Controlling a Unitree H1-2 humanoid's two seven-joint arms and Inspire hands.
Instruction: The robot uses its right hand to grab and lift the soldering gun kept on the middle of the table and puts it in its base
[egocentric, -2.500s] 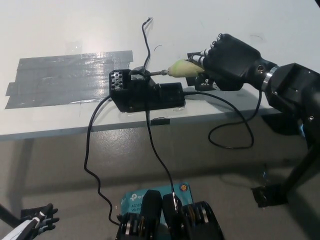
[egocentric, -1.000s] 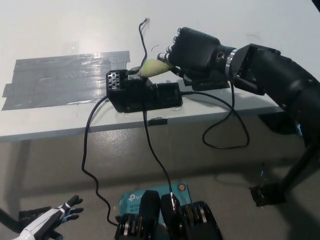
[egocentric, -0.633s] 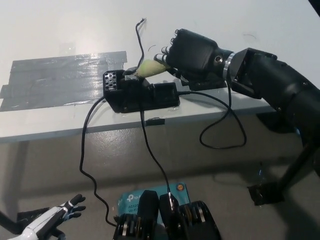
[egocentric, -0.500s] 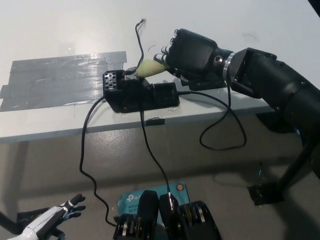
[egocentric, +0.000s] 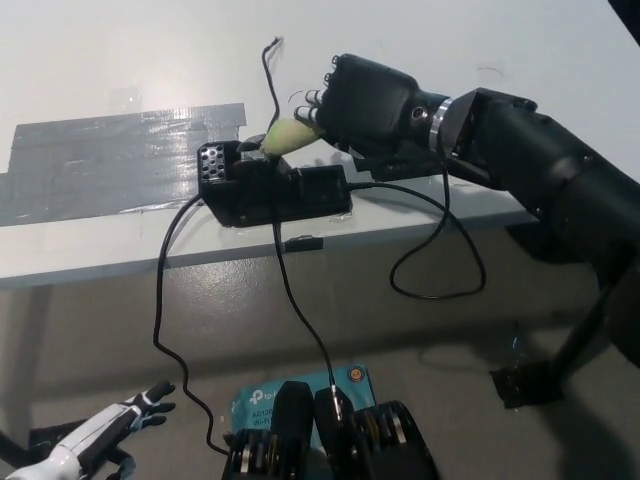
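Observation:
The soldering gun (egocentric: 288, 135) has a pale yellow-green handle and points down-left, its tip end meeting the holder on the black base (egocentric: 270, 188). That base sits near the front edge of the white table (egocentric: 120, 60). My black right hand (egocentric: 362, 100) is shut on the handle's upper end, just right of and above the base. The tip itself is hidden behind the holder. My white left hand (egocentric: 128, 420) hangs low at the lower left, below table level, fingers apart and holding nothing.
Grey tape (egocentric: 110, 160) covers the table left of the base. Black cables (egocentric: 300, 300) hang from the base over the front edge to a teal box (egocentric: 345, 378) on the floor. A thin wire (egocentric: 268, 70) rises behind the base.
My right hand has carried the soldering gun leftward from right of the base onto the holder, tilting it tip-down. The whole view has shifted a little; my left hand shows more.

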